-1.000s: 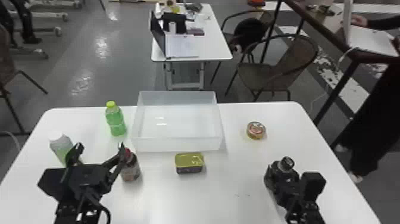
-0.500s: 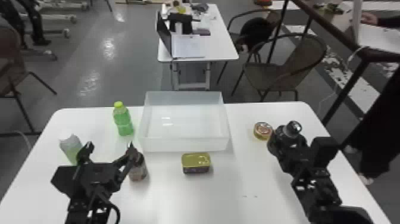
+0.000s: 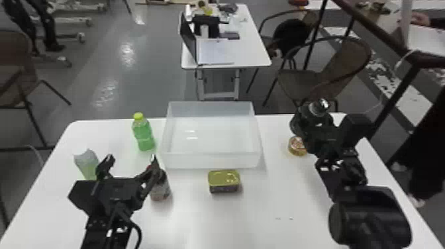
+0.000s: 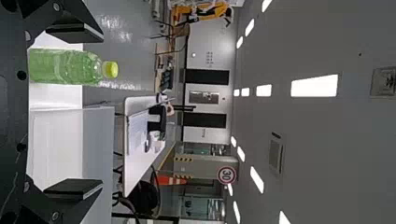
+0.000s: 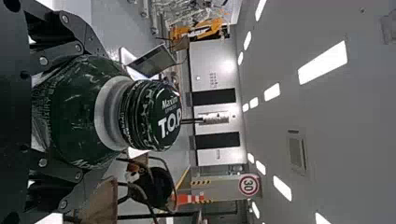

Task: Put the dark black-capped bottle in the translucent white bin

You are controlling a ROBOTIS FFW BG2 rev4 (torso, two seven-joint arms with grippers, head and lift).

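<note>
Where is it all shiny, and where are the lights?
Head view: white glare on the grey floor, two little glints inside the translucent white bin; left wrist view: ceiling lights glow bright white; right wrist view: pale shine on the dark bottle.

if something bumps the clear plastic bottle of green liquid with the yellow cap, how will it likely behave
The bottle of green liquid stands upright and looks tall for its base, so a push near its yellow cap would probably tip it. Green reaches its shoulder, so it is likely weighty. Its rounded sides might let it roll once down.
</note>
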